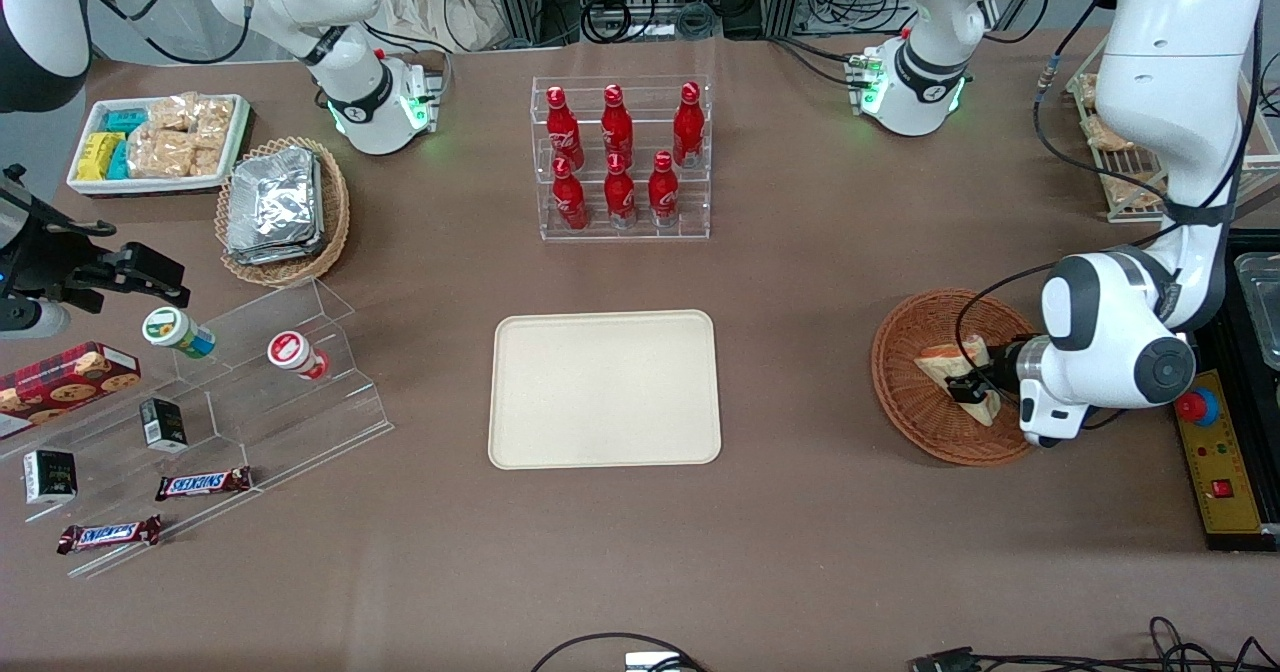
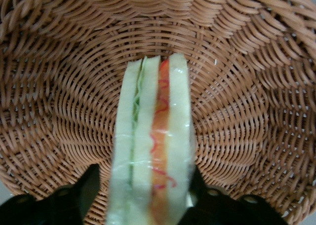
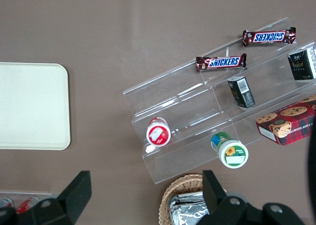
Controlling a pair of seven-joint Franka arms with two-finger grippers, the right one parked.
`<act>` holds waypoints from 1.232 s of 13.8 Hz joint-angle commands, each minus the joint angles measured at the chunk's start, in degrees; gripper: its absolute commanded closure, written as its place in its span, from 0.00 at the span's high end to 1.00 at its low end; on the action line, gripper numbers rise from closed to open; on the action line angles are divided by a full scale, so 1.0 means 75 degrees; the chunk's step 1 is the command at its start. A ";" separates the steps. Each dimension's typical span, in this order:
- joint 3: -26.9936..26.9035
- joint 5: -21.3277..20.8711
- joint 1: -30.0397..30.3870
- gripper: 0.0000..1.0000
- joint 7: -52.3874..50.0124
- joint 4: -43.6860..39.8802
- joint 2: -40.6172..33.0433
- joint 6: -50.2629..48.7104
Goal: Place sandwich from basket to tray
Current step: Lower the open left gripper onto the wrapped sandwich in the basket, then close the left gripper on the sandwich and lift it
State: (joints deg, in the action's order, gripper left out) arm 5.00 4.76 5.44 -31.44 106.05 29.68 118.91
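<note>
The sandwich, a wedge of white bread, lies in the reddish-brown wicker basket toward the working arm's end of the table. In the left wrist view the sandwich shows its green and red-orange filling against the basket's weave. My left gripper is down in the basket and open, with one black finger on each side of the sandwich. One finger touches the bread. The other finger stands a little apart from it. The cream tray lies bare at the table's middle.
A clear rack of red bottles stands farther from the front camera than the tray. A tan basket of foil packets, a white snack bin and a clear stepped shelf with snacks are toward the parked arm's end. A control box sits beside the basket.
</note>
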 commanded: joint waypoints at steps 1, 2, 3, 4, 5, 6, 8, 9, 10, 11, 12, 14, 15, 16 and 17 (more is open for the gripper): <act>0.0060 0.0139 -0.0034 0.00 -0.0085 0.0040 -0.0346 0.0049; 0.0118 0.0116 -0.0092 0.00 0.0019 -0.0007 -0.0545 -0.0079; 0.0281 0.0069 -0.0092 0.00 0.0160 -0.0031 -0.0779 -0.0231; 0.0422 -0.0001 -0.0092 0.00 0.0358 -0.0182 -0.0967 -0.0523; 0.0528 -0.0013 -0.0092 0.00 0.0685 -0.0496 -0.1097 -0.1036; 0.0634 -0.0013 -0.0092 0.00 0.1036 -0.0964 -0.1109 -0.1587; 0.1008 -0.0013 -0.0162 0.00 0.1519 -0.2193 -0.0981 -0.2817; 0.1091 -0.0117 -0.0372 0.00 0.1567 -0.2686 -0.0795 -0.3171; 0.1126 -0.0362 -0.0687 0.00 0.1718 -0.3132 -0.0631 -0.3383; 0.1150 -0.0539 -0.1096 0.00 0.1801 -0.3403 -0.0478 -0.3420; 0.1150 -0.0622 -0.1495 0.00 0.1767 -0.3580 -0.0338 -0.3420; 0.1150 -0.0611 -0.2047 0.00 0.1359 -0.4118 0.0095 -0.3409; 0.1162 -0.0564 -0.2305 0.00 0.1032 -0.4387 0.0341 -0.3409; 0.1162 -0.0541 -0.2551 0.00 0.0773 -0.4634 0.0587 -0.3397; 0.1162 -0.0540 -0.2901 0.00 0.0446 -0.4880 0.0856 -0.3362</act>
State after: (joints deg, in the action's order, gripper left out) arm 14.04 1.30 -12.90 -24.52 76.44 30.78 95.04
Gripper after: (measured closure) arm 0.806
